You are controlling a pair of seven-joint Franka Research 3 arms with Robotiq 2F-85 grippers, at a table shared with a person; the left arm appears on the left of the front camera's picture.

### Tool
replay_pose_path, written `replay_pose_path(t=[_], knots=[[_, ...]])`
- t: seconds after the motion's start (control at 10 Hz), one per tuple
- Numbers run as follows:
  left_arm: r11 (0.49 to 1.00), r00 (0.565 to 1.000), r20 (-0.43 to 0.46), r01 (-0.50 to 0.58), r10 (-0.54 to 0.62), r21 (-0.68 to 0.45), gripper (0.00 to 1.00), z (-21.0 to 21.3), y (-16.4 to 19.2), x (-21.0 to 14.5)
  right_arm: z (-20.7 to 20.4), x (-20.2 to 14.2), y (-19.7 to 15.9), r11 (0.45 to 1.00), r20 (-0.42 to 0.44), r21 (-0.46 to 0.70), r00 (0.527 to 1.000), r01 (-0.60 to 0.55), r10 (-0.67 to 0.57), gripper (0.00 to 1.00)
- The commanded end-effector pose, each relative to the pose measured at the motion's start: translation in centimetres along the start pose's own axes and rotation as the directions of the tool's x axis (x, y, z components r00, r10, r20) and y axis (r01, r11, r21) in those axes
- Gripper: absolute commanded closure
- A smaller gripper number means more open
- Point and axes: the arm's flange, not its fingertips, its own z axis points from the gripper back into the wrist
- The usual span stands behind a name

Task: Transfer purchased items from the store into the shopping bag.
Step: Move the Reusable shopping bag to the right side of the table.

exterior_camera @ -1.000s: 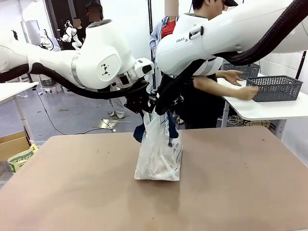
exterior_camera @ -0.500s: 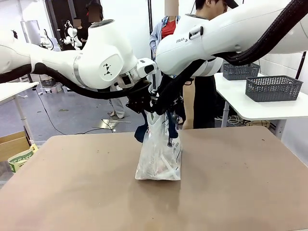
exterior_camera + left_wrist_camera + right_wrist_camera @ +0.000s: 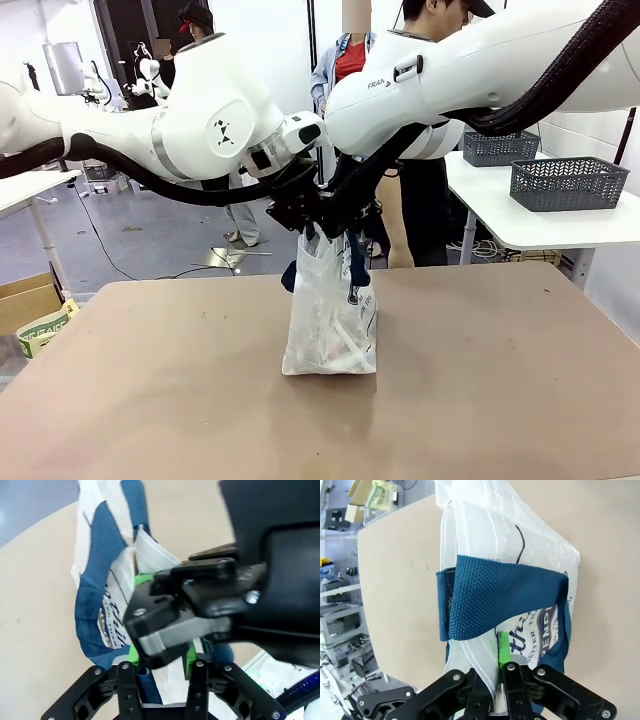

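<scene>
The shopping bag [image 3: 330, 320] stands upright mid-table, translucent white with navy strap handles [image 3: 495, 600] and navy lettering [image 3: 540, 630]. My left gripper [image 3: 303, 222] is shut on the bag's top rim on its left side; in the left wrist view this gripper [image 3: 160, 662] pinches white plastic and strap between green pads [image 3: 134, 654]. My right gripper [image 3: 342, 228] is shut on the opposite rim, and in its wrist view the gripper [image 3: 495, 672] clamps the plastic beside a green pad [image 3: 503, 649]. The purchased items [image 3: 338, 352] show dimly through the plastic at the bag's bottom. The store basket [image 3: 568, 183] sits on a white side table.
A second dark basket [image 3: 497, 147] stands farther back on the white side table [image 3: 540, 228]. A person [image 3: 425, 200] stands behind the bag at the far edge. The brown tabletop [image 3: 150, 400] spreads out around the bag. A cardboard box [image 3: 28, 300] sits on the floor at left.
The person has pulled both hands back from the basket on the side table and stands upright. Both grippers have shifted slightly up and right, still holding the bag's rim.
</scene>
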Motion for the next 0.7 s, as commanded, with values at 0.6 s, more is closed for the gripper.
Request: replay_pose_path(t=[0.6], knots=[[0.993,0.999,0.033,0.022,-0.018,-0.118,0.00,2.6,-0.1,-1.4,0.1,0.6,-0.6,0.999,0.031,0.035,0.999,0.024,-0.025,1.00]])
